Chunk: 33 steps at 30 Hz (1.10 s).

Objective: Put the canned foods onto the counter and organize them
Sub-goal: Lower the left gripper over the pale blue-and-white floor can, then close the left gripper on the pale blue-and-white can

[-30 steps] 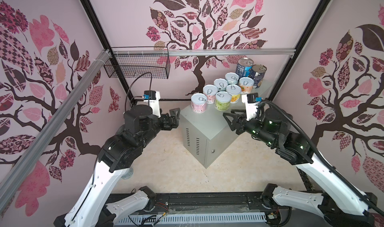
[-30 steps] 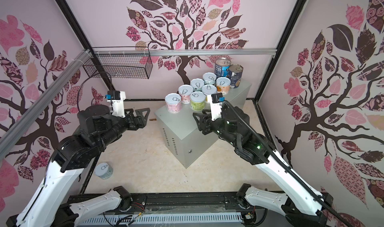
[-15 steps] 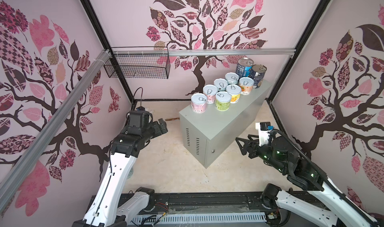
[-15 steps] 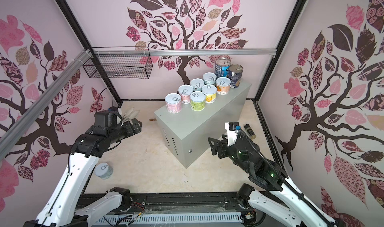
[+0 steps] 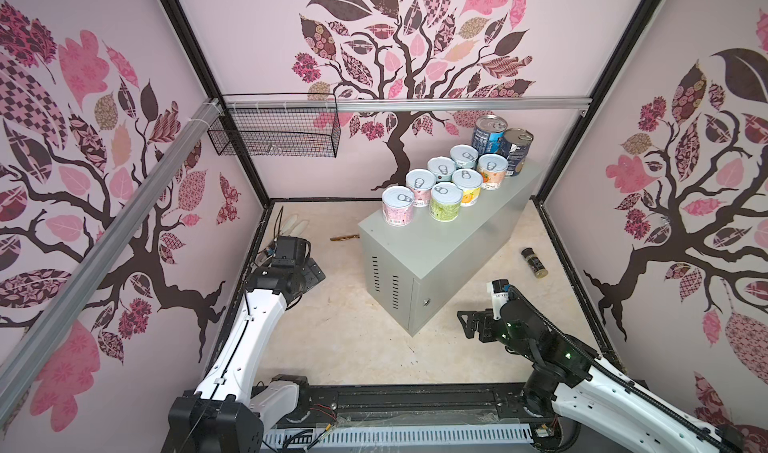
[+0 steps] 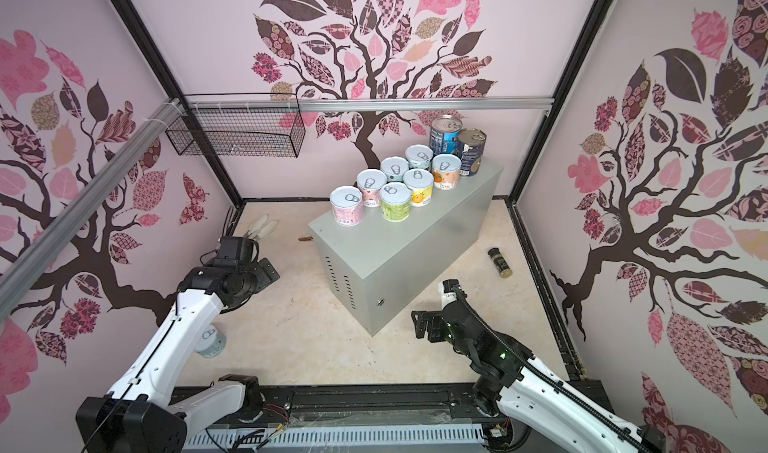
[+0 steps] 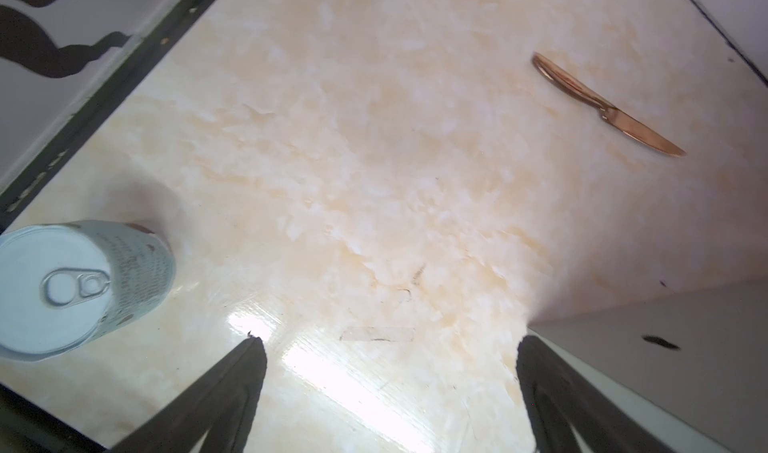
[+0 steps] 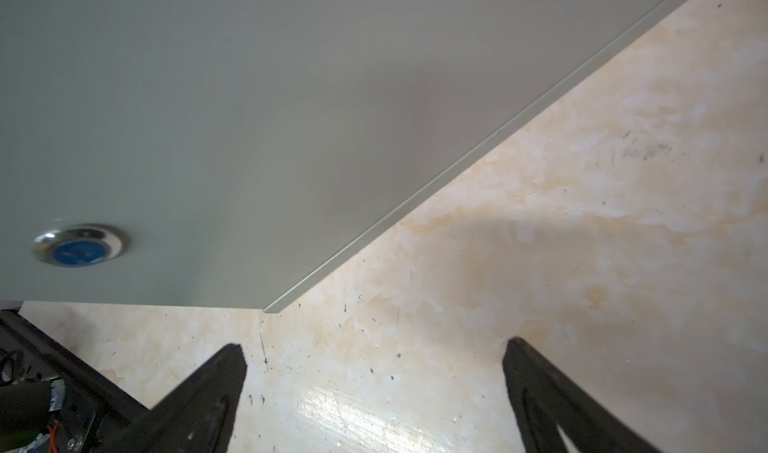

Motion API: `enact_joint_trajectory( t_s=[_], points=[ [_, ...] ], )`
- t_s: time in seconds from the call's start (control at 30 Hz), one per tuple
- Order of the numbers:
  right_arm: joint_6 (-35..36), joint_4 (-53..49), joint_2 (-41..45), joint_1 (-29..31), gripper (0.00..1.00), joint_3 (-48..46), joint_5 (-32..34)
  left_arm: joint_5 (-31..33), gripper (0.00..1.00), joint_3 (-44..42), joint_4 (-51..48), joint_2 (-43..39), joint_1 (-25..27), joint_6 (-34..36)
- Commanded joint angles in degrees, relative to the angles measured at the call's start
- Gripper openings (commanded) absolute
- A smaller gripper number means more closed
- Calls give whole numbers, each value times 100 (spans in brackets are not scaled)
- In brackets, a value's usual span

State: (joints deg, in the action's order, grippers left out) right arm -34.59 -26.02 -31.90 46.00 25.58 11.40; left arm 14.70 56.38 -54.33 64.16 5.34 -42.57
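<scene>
Nine cans (image 5: 466, 179) grouped on grey cabinet counter (image 5: 457, 247); tenth, pale can (image 6: 214, 343), upright on floor (image 5: 353, 326) near left arm (image 6: 166, 347). We judge final pickup pending. Wide open, empty: left gripper (image 7: 390, 343), right gripper (image 8: 374, 347). Next: we straddle it with left jaws.

You face a pale pink back wall (image 5: 257, 23) at twelve o'clock, carrying a dark-trunked tree decal (image 5: 399, 152) with pink and brown patterned leaves. Similar trees spread over the left wall (image 5: 83, 181) at nine o'clock and the right wall (image 5: 685, 181) at three. Black frame posts (image 5: 193, 56) stand in both far corners. A silver rail (image 5: 457, 105) crosses the back wall, and a black wire basket (image 5: 274, 135) hangs from it at eleven o'clock. A second rail (image 5: 104, 243) slants along the nine o'clock wall. Your floor (image 5: 332, 326) is glossy, cream and marbled, lightly scuffed, with bright glare (image 7: 332, 372) in the left wrist view.
</scene>
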Motion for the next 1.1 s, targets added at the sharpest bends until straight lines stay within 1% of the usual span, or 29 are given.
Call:
enact_joint_trajectory(
  t_s=[0.0,0.07,0.2,0.3,0.43,0.57,0.7,0.87,1.07],
  points=[
    [-103,477,-64,19,100,-128,112,692,98,-380,256,48,-135,-659],
    [-161,728,-174,9,100,-319,-21,525,98,-539,370,148,-363,-821],
    [-343,1215,-519,11,100,-647,-291,24,98,-702,410,406,-1189,-1114],
    [-296,1437,-721,8,100,-735,-318,-6,98,-742,425,499,-1639,-1208],
    [-132,1577,-986,-38,100,-692,-369,493,98,-671,326,547,-1905,-1298],
    [45,1702,-1258,-73,100,-625,-475,690,98,-735,335,557,-2262,-1406],
    [178,1832,-1574,-73,100,-550,-559,564,98,-857,481,544,-2669,-1398],
    [317,2027,-1956,-80,100,-463,-662,825,98,-786,337,622,-2856,-1383],
    [532,2079,-2268,-82,100,-344,-592,760,98,-865,266,714,-3204,-1534]
  ],
)
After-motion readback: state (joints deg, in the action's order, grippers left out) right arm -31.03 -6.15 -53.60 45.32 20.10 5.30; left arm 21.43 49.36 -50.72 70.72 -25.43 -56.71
